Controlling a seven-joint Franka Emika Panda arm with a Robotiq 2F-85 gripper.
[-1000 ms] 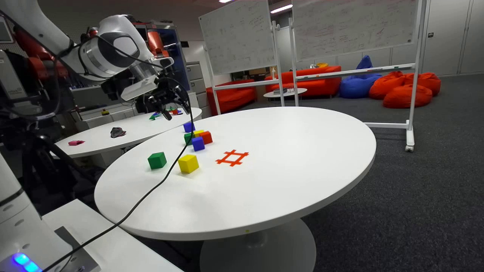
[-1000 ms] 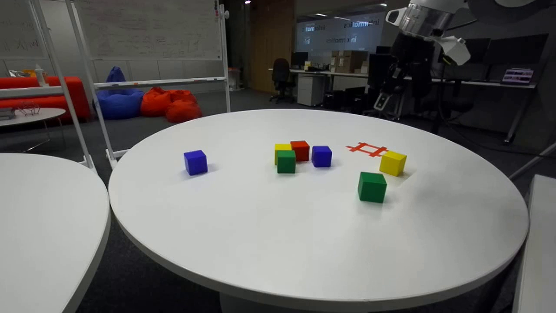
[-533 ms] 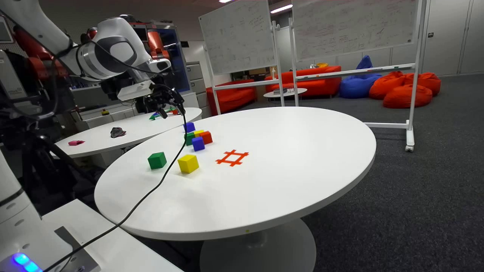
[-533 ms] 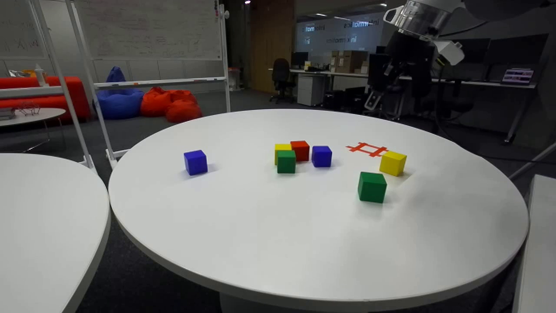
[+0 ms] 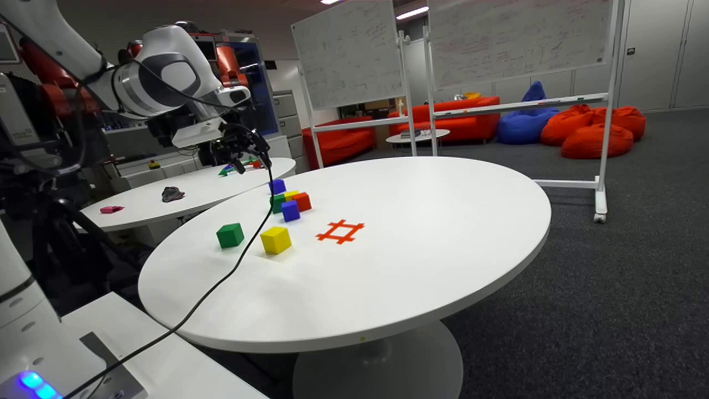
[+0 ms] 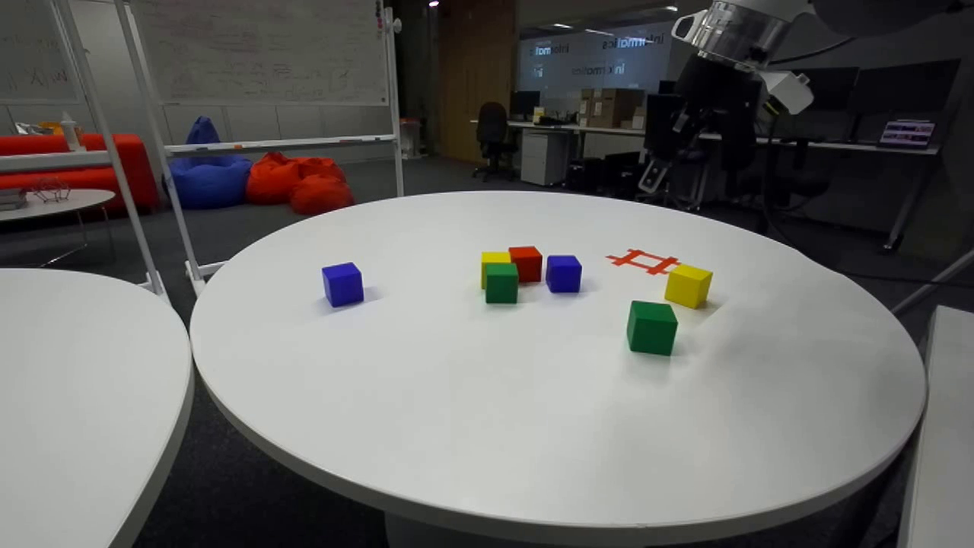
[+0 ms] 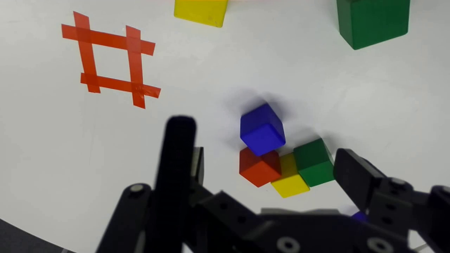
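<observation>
My gripper is open and holds nothing, hanging well above the white round table. Between its spread fingers the wrist view shows a red cube, a small yellow cube and a small green cube bunched together. Just above them in that view lies a blue cube. A second blue cube sits apart and is mostly hidden by the right finger in the wrist view. The larger yellow cube and larger green cube stand separately, cut off by the wrist view's top edge.
A red tape square marks the table beside the larger yellow cube. A black cable hangs from the arm across an exterior view. Another white table adjoins, and whiteboards stand behind.
During the first half second the arm and gripper shifted slightly left in both exterior views, and the cable swung with them. Since then they look still. The cubes have stayed in place.
</observation>
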